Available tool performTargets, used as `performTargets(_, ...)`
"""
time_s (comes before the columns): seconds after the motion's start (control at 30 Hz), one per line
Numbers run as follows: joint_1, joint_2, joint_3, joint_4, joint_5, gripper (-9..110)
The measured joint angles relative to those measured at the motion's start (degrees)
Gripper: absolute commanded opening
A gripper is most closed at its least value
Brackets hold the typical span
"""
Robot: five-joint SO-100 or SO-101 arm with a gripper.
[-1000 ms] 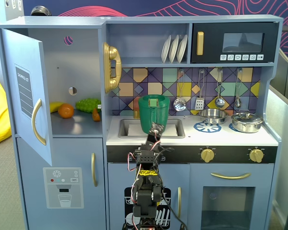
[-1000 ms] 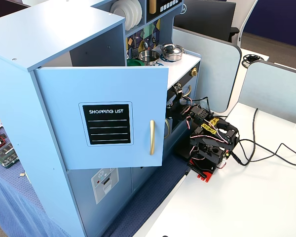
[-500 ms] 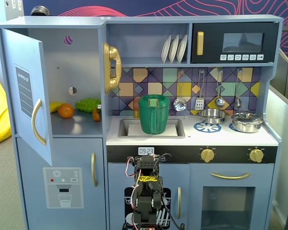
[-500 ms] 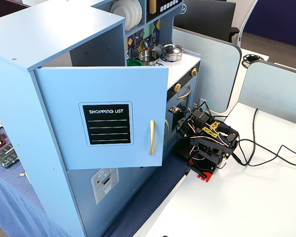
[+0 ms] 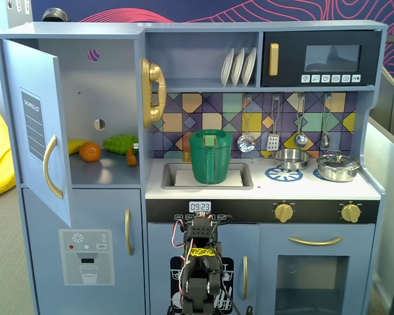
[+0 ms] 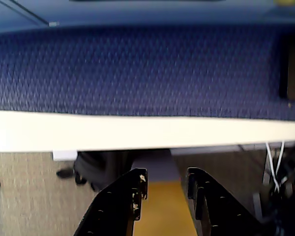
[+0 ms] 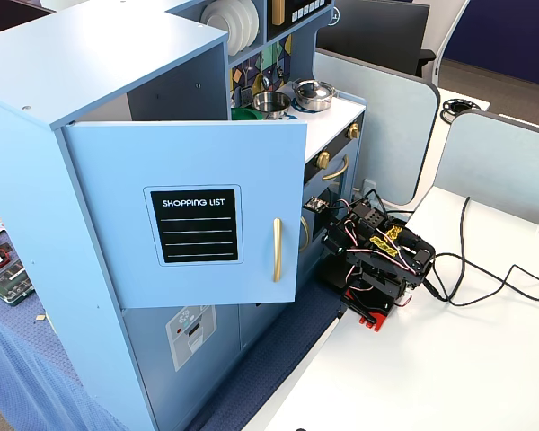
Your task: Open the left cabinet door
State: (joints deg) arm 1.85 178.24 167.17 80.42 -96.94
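Observation:
The left cabinet door (image 5: 36, 125) is blue-grey with a black "SHOPPING LIST" panel and a curved gold handle (image 5: 50, 167). It stands swung wide open in both fixed views (image 7: 189, 215), and its handle (image 7: 276, 250) is free. My arm (image 5: 200, 262) sits folded low in front of the toy kitchen's middle, on the white table (image 7: 449, 359), well away from the door. In the wrist view my gripper (image 6: 167, 184) is open with a small gap and holds nothing. It looks out over a white table edge and a blue cloth.
The open compartment holds an orange (image 5: 90, 151), green grapes (image 5: 120, 143) and a banana (image 5: 77, 146). A green pitcher (image 5: 210, 156) stands in the sink. Below is the dispenser door (image 5: 87, 256). Cables (image 7: 485, 269) trail from the arm across the table.

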Motion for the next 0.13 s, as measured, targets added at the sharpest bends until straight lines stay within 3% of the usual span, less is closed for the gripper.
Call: performTargets(0.13, -0.26, 0.62, 0.09, 0.00, 0.26, 0)
